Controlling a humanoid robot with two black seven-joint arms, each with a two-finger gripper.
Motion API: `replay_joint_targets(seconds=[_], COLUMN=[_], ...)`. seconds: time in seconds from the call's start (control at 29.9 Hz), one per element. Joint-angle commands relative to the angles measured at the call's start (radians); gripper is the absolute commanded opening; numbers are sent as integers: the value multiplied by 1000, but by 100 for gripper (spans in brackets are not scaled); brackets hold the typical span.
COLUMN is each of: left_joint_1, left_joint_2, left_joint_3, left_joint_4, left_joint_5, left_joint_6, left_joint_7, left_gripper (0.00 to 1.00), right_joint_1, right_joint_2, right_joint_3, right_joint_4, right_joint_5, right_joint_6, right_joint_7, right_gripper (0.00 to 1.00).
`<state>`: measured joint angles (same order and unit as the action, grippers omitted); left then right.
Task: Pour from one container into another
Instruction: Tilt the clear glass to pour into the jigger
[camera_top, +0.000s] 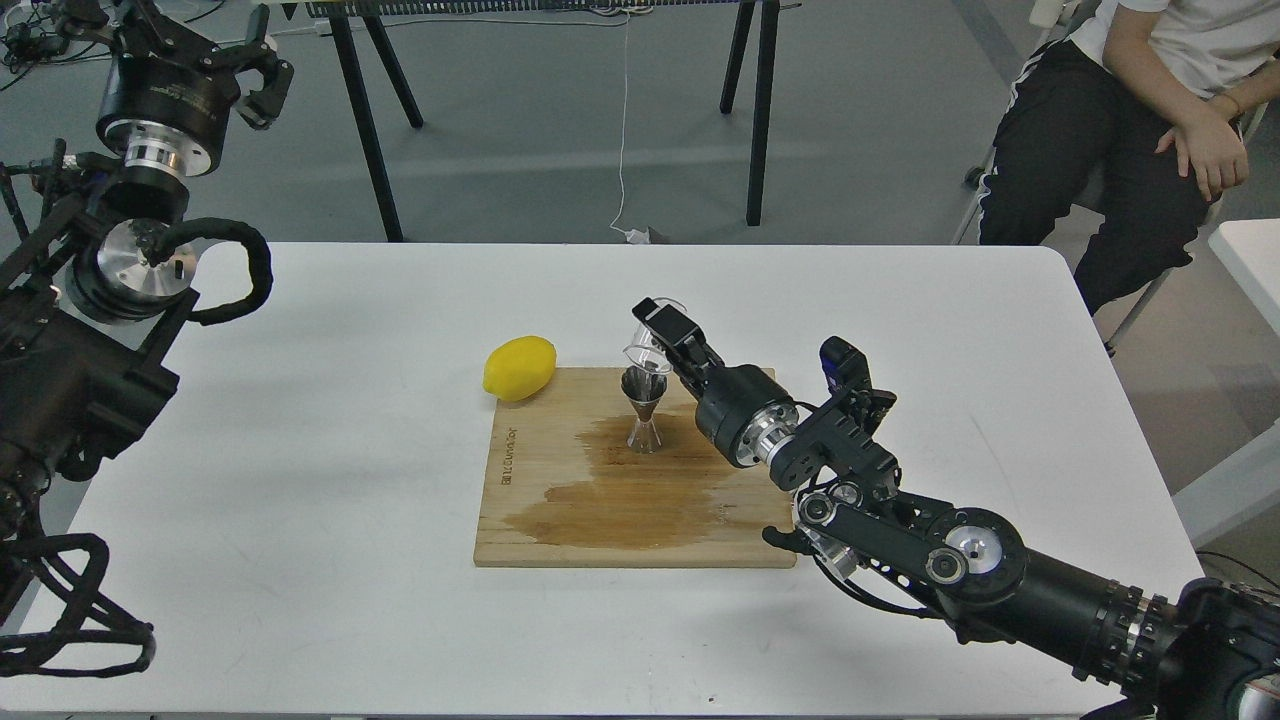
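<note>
Our right arm reaches in from the lower right corner, elbow low over the white counter (300, 600), wrist angled up and leftward toward the wooden board (560, 520). Our right gripper (655, 330) holds the small clear glass cup (645, 350) between its fingers, tipped over directly above the steel jigger (645, 415), the cup's lip just over the jigger's mouth. The jigger stands upright near the middle of the board's far half, in a dark wet patch (620, 490) that spreads toward the board's near edge. A lemon (519, 367) lies at the board's far left corner, partly on the counter.

Our left arm is raised beyond the counter's far left corner, and its left gripper (255, 70) is held about level with fingers spread, holding nothing.

The cup is transparent and partly covered by the gripper fingers, so we cannot make out its contents or any stream. A seated person (1130, 130) at top right is cut off at the frame edge.
</note>
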<state>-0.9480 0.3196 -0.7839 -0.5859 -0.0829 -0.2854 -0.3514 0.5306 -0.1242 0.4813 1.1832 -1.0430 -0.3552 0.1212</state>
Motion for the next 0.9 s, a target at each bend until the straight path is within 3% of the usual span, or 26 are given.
replay_joint_targets(seconds=[0.0,0.23,0.4,0.67,0.87], left_joint_1=[0,2,2,2,2], left_joint_2=[1,1,1,1,1], left_joint_3=[0,0,-1,0,-1], left_joint_4=[0,0,0,1,1], left_joint_5=[0,0,0,0,0], left_joint_6=[0,0,0,-1,3], left_joint_7=[0,0,0,0,0], left_gripper=[100,100,100,100,100], right_joint_1=[0,3,3,17,12], right_joint_2=[0,-2,0,-6,-60], right_joint_3=[-12,-33,-70,-95,-83], right_joint_4=[-11,-25,-62,-86,-79], right_joint_5=[-49,-121,-213,-330,-316], right_joint_6=[-7,-28,-62,-77,-79], right_joint_7=[21,60,123,178,179], right_gripper=[40,40,41,41,41])
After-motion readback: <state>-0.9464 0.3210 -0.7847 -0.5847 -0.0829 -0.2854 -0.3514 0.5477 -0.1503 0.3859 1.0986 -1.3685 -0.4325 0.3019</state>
